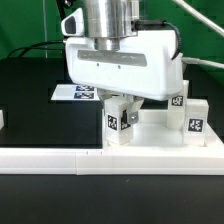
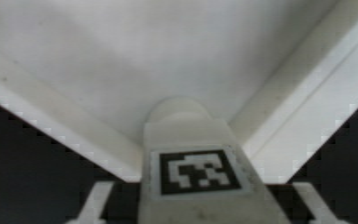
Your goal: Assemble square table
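**Though the pincer straddles a leg, the grip is unproven**

Seen from the exterior view, the square table's top (image 1: 120,62) is a broad white tray-like slab with rounded corners, sitting toward the right of the black desk (image 1: 30,110), partly behind the arm. On its near left corner stands a leg (image 1: 117,124), a small white block with a black-and-white tag, set against the long white rail (image 1: 60,157) that runs along the desk's near edge. Two more legs (image 1: 194,120) stand toward the exterior view's right, close by the top's corner. The gripper (image 1: 126,106) hangs right over the first leg, its white fingers down at the block's upper end. The marker board (image 1: 76,93) lies flat beyond, at the top's far left corner.

From the wrist view, the same leg (image 2: 194,160) fills the centre — tag facing the camera, rounded head pointing toward the wide white underside of the top (image 2: 176,50). The gripper (image 2: 194,205) has the block between its jaws at a narrowed width, yet I cannot tell whether the pads actually press it.

As a judgement: the leg is hard moulded plastic — light, stiff, rather smooth, so it could twist in a loose pinch. Its flat sides, near mid-height, look the best place to hold. The top is bulkier but rigid; its rim is the natural hold.
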`<state>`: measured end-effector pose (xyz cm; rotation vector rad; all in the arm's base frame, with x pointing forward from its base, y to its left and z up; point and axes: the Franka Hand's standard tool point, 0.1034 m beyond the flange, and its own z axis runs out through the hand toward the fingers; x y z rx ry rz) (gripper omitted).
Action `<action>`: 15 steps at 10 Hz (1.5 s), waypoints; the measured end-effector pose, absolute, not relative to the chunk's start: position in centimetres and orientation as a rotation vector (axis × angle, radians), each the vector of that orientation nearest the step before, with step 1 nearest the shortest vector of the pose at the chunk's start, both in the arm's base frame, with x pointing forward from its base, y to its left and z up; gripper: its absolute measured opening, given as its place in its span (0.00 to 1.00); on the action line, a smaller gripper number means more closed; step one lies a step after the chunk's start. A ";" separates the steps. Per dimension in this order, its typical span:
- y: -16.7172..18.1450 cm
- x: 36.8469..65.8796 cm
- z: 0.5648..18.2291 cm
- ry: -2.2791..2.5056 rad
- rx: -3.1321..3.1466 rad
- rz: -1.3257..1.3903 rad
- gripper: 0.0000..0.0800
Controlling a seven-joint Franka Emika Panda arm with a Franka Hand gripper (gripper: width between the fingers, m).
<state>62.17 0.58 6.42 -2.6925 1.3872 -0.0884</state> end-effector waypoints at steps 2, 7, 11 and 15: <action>0.6 62.3 6.7 1.799 -2.443 -0.066 0.36; 0.3 62.0 6.5 2.554 -1.556 0.193 0.36; 0.4 61.9 6.4 2.559 -1.561 0.188 0.60; 2.1 61.8 6.3 1.938 -2.304 0.095 0.81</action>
